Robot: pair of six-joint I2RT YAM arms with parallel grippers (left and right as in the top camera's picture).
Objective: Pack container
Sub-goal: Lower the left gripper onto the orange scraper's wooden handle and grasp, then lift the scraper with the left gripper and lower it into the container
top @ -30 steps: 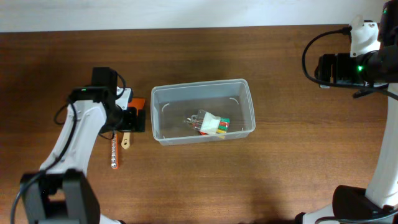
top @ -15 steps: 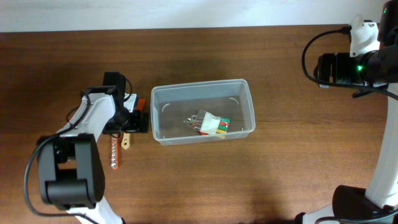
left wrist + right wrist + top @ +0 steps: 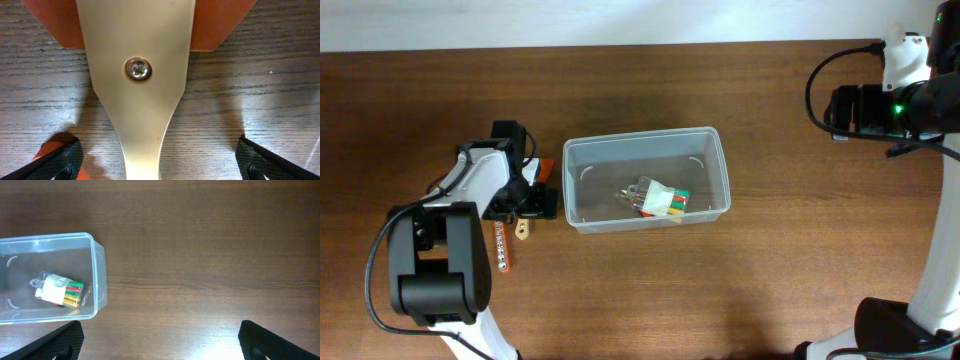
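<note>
The clear plastic container (image 3: 646,136) stands at the table's middle and holds a small pack of coloured markers (image 3: 666,200). It also shows at the left of the right wrist view (image 3: 98,271). A scraper with an orange part (image 3: 546,165) and a pale handle lies just left of the container. My left gripper (image 3: 157,167) is open low over it, a finger on each side of the handle, not touching it. My right gripper (image 3: 160,340) is open and empty, high over bare table right of the container.
A thin orange strip with silver studs (image 3: 502,247) lies on the table just left of the scraper's handle. The right arm (image 3: 880,105) hovers at the far right. The table's back edge runs along the top.
My left arm has swung in and come down closer over the scraper. The container, its contents and the right arm have not moved.
</note>
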